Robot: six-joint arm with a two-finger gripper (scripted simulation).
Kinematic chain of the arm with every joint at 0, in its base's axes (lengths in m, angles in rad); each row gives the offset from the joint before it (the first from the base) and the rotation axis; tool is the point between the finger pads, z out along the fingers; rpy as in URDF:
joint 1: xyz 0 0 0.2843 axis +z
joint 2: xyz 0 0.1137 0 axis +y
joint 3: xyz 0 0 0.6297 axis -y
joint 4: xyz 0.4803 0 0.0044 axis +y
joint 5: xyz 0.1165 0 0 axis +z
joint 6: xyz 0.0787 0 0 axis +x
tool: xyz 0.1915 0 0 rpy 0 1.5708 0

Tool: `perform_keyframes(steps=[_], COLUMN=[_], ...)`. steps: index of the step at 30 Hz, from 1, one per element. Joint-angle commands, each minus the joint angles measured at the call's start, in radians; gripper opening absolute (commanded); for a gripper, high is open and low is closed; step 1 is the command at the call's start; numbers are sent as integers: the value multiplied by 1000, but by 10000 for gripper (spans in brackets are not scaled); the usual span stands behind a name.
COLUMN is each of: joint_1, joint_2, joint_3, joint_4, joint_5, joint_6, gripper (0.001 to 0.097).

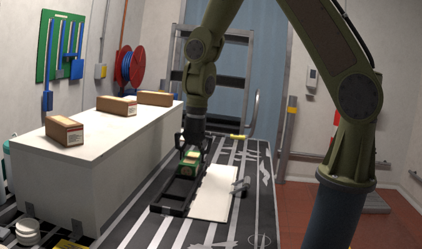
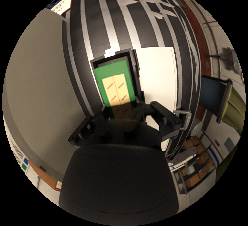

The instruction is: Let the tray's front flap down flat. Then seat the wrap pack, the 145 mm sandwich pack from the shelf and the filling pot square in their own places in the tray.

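Observation:
On the striped floor beside the white shelf block, the long black tray (image 1: pixel 179 191) lies with several compartments in a row. The green wrap pack (image 1: pixel 188 165) (image 2: pixel 115 87), with a tan window on top, sits in the tray's far end and is held by my gripper (image 1: pixel 192 149) (image 2: pixel 121 113), which is closed on its sides. Three brown sandwich packs (image 1: pixel 64 130) (image 1: pixel 116 105) (image 1: pixel 155 98) lie apart on the shelf top. The tray's near compartments hold nothing. I cannot make out the filling pot.
Behind stand a blue door and a metal rack (image 1: pixel 214 78). A white flat sheet (image 1: pixel 215 192) lies against the tray's right side, with a small grey clamp (image 1: pixel 241 185) at its edge. My arm's base (image 1: pixel 339 200) fills the right; a bollard (image 1: pixel 286 140) stands past the mat.

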Motion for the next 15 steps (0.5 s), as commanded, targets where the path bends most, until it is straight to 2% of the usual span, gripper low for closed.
perform_keyframes(steps=[1, 8, 15], joint_1=[1, 1, 1], joint_2=[-1, -1, -1], joint_3=[0, 0, 0], joint_4=[1, 1, 1], joint_5=[2, 2, 2], joint_6=[0, 0, 0], gripper=[665, 800, 800])
